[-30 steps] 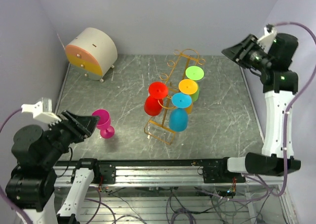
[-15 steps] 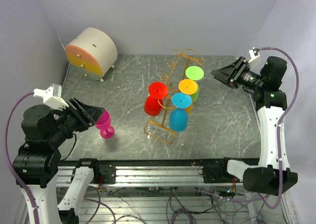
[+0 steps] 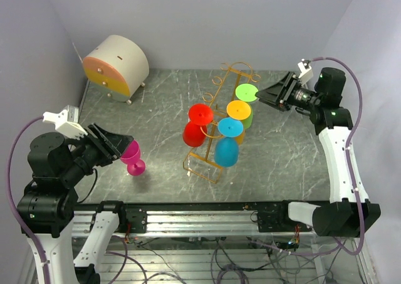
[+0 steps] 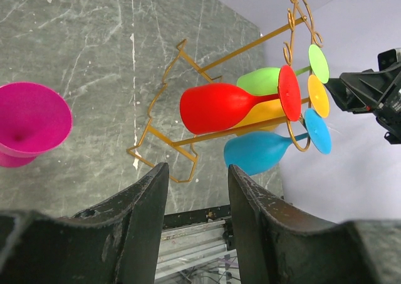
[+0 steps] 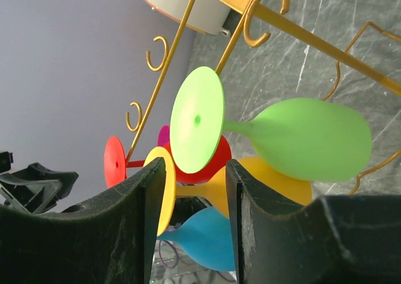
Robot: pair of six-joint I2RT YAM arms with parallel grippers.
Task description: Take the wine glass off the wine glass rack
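Note:
The golden wire wine glass rack (image 3: 217, 82) stands mid-table. A green (image 3: 247, 93), a yellow (image 3: 239, 110), a blue (image 3: 226, 151) and a red glass (image 3: 201, 115) hang on it. A magenta glass (image 3: 133, 157) stands upright on the table to its left. My right gripper (image 3: 262, 96) is open and empty, just right of the green glass's foot; in the right wrist view (image 5: 194, 165) that foot (image 5: 197, 118) lies right ahead of the open jaws. My left gripper (image 3: 122, 147) is open and empty beside the magenta glass (image 4: 31, 121), which is lower than the fingers (image 4: 153, 196).
A round white cabinet with orange and yellow drawers (image 3: 116, 68) stands at the back left. Lilac walls close in the table at the back and both sides. A metal rail (image 3: 200, 212) runs along the near edge. The rack (image 5: 301, 30) has bare hooks near its top.
My right arm has swung down and left, bringing the open gripper up to the green glass's foot. My left arm moved toward the magenta glass a second ago, then stayed still.

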